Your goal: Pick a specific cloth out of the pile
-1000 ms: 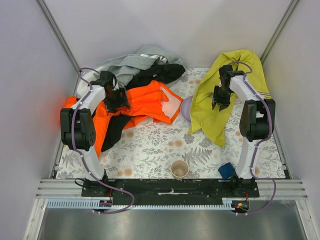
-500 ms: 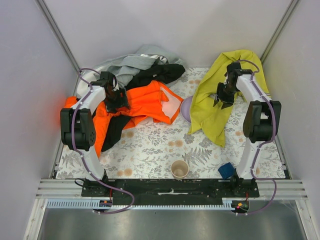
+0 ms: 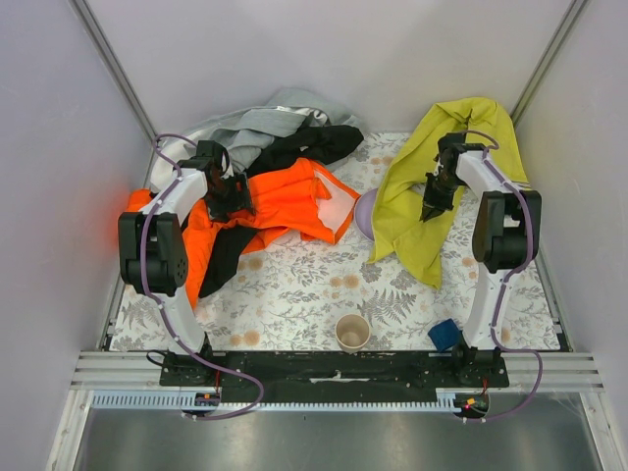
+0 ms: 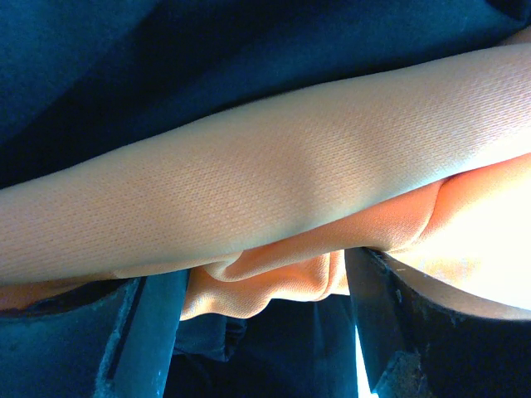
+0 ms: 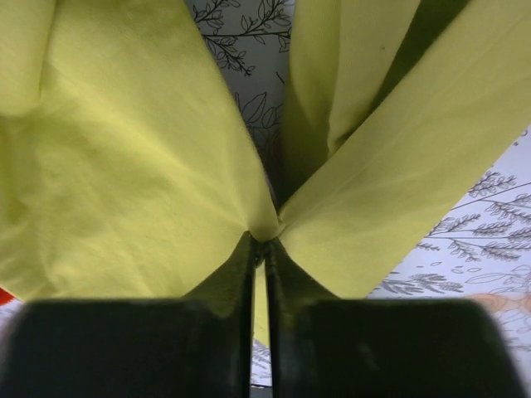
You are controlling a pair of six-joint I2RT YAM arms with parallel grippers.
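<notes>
The yellow-green cloth (image 3: 407,221) lies apart from the pile, draped from the back right corner down to the table's middle right. My right gripper (image 3: 433,206) is shut on a pinched fold of it; in the right wrist view the cloth (image 5: 124,149) fans out from the closed gripper (image 5: 264,242). The pile (image 3: 285,147) of grey, black and orange garments lies at the back left. My left gripper (image 3: 234,196) is open and sits on the orange garment (image 3: 294,201). A fold of the orange garment (image 4: 249,191) lies across the gap of the left gripper (image 4: 265,286).
A purple plate (image 3: 365,211) peeks out between the orange garment and the cloth. A paper cup (image 3: 352,332) stands near the front middle. A small blue object (image 3: 444,334) lies by the right arm's base. Walls close in on the sides and the back.
My right arm swung a little right, then back, and its gripper now sits slightly lower on the cloth, now shut on it. The left arm has not moved.
</notes>
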